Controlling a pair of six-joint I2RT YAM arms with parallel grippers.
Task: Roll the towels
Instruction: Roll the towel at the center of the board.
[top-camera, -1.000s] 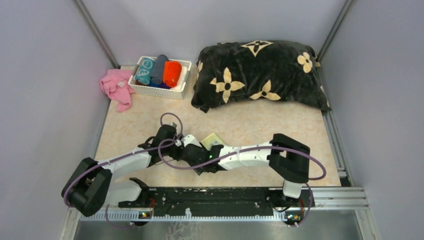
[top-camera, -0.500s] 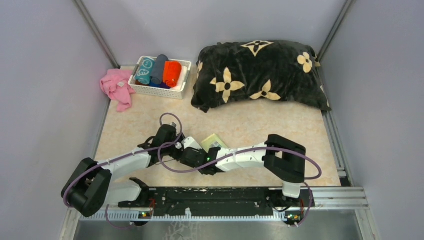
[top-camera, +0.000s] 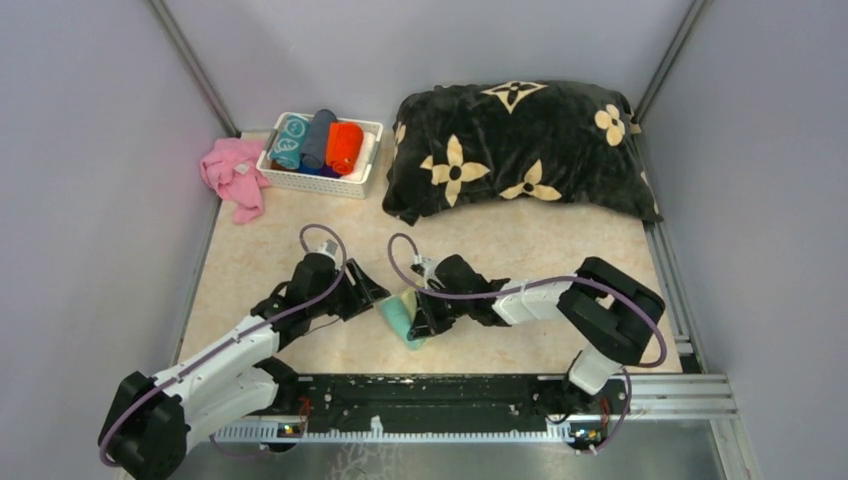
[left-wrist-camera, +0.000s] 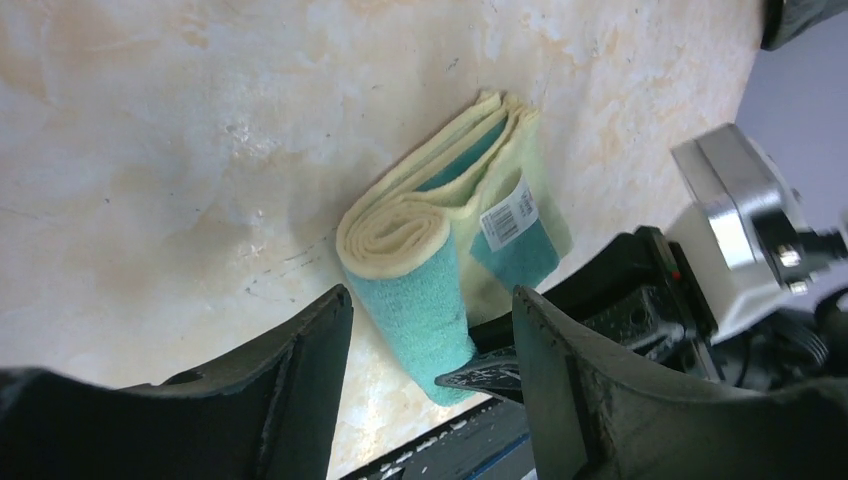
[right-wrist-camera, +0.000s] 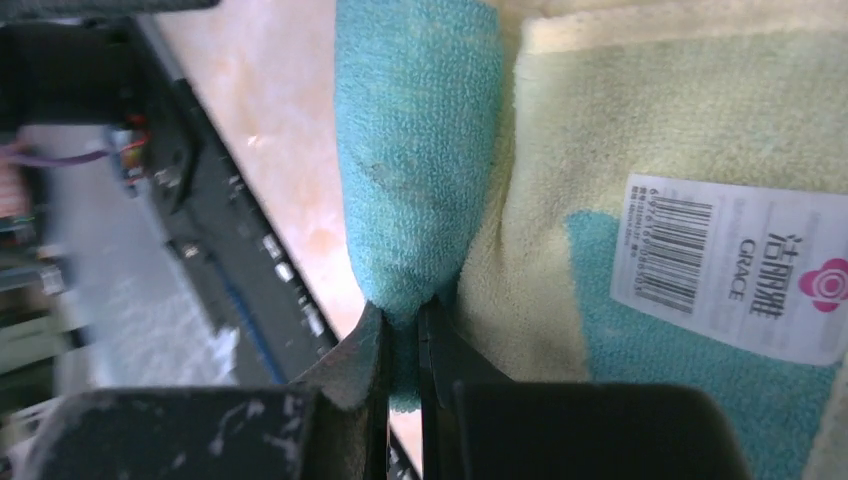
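The yellow towel (left-wrist-camera: 405, 235) lies half rolled, well in front of the basket (top-camera: 310, 183), its teal end curled over. My right gripper (right-wrist-camera: 400, 318) pinches that curl; my left gripper (left-wrist-camera: 430, 300) hangs spread above it. Rolled towels (top-camera: 344, 146) fill the basket; a pink cloth (top-camera: 232, 175) beside it lies loose. I judge this roll unfinished.

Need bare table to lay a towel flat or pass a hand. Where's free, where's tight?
Free: the table strip between the cushion and the right arm; also the patch between the basket, pink cloth and left arm. Tight: near centre, where the open left gripper and the right gripper, shut on the towel, meet.
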